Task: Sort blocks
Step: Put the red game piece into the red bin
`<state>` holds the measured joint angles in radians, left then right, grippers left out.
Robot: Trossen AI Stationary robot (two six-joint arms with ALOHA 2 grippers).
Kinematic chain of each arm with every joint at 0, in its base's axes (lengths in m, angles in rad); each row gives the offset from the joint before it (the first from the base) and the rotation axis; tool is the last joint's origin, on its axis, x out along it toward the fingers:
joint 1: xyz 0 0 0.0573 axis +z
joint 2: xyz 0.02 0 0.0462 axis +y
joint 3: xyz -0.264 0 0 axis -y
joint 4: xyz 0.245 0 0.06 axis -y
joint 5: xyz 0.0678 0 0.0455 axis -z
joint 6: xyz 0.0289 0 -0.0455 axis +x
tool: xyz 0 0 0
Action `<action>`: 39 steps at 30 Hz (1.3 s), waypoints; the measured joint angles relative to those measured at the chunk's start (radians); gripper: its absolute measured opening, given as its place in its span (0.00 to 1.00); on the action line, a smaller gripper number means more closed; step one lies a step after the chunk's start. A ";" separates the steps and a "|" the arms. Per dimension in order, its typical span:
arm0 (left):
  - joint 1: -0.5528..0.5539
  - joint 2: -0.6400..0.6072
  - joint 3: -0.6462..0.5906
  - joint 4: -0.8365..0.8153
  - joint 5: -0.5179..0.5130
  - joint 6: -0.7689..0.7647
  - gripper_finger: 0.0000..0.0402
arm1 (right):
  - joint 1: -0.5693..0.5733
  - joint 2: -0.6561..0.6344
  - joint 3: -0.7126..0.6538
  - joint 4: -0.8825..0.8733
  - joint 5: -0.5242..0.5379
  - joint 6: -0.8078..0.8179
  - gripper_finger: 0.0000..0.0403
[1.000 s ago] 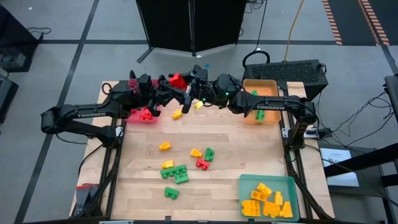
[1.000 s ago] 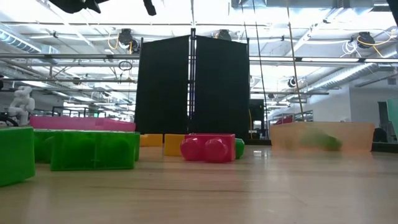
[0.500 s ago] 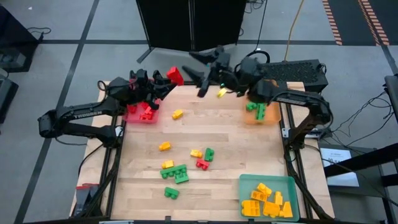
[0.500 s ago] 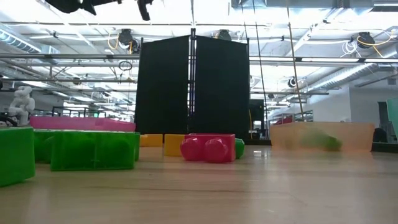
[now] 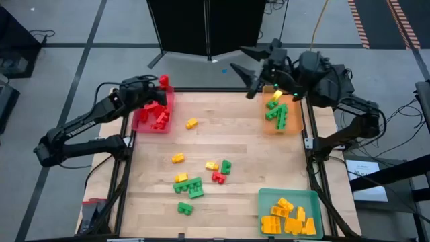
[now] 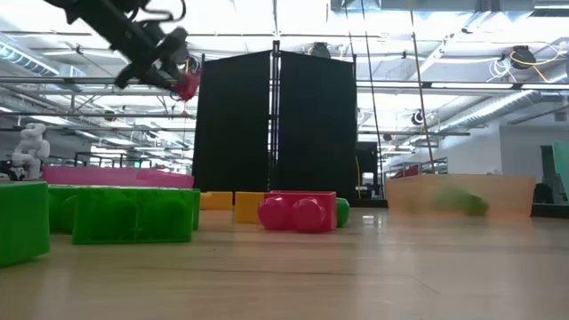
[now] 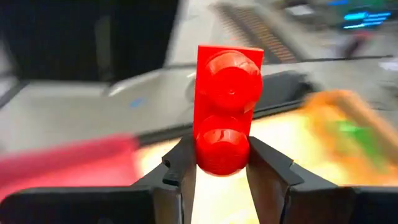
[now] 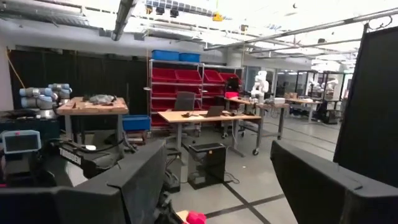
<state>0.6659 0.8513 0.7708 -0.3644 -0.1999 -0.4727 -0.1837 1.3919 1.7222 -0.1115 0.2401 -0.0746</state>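
Observation:
My left gripper (image 5: pixel 161 83) is shut on a red two-stud brick (image 7: pixel 227 93) and hangs in the air over the far edge of the red tray (image 5: pixel 153 115). The low view shows the brick (image 6: pixel 188 86) high above the table. My right gripper (image 5: pixel 250 69) is open and empty, raised past the table's far edge beside the orange tray (image 5: pixel 282 124). In its wrist view the fingers (image 8: pixel 140 180) stand wide apart. Loose yellow, green and red bricks (image 5: pixel 190 188) lie flat on the wood near the table's middle. My left gripper pinches the red brick between its two fingers (image 7: pixel 180 171), at the brick's end with the nearer stud (image 7: pixel 222 152). The other stud sticks out past the fingertips. The brick is lifted clear, and the low view shows the arm slanting down to it.
The red tray holds red bricks, the orange tray green bricks (image 5: pixel 277 114), and the teal tray (image 5: pixel 263 195) at the near right corner yellow bricks. A yellow brick (image 5: pixel 191 124) lies alone between the red and orange trays. A black screen (image 6: pixel 276 124) stands behind the far edge.
My left gripper has carried the red brick from the far middle of the table toward the left, to the red tray's far edge, and has come down into the low view. My right gripper has swung toward the right and the far edge, next to the orange tray.

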 joint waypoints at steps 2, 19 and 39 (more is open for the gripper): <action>0.020 0.006 0.000 -0.090 -0.067 -0.041 0.28 | 0.000 -0.017 0.000 -0.032 0.001 0.005 0.70; 0.035 0.195 -0.152 -0.227 -0.226 -0.202 0.28 | 0.000 -0.024 0.000 -0.220 0.002 0.010 0.70; -0.004 0.206 -0.158 -0.135 0.070 -0.067 0.81 | 0.106 0.092 -0.024 -0.717 -0.048 0.074 0.70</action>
<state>0.6620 1.0572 0.6132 -0.4998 -0.1298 -0.5397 -0.0778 1.4841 1.6985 -0.8285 0.1919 -0.0008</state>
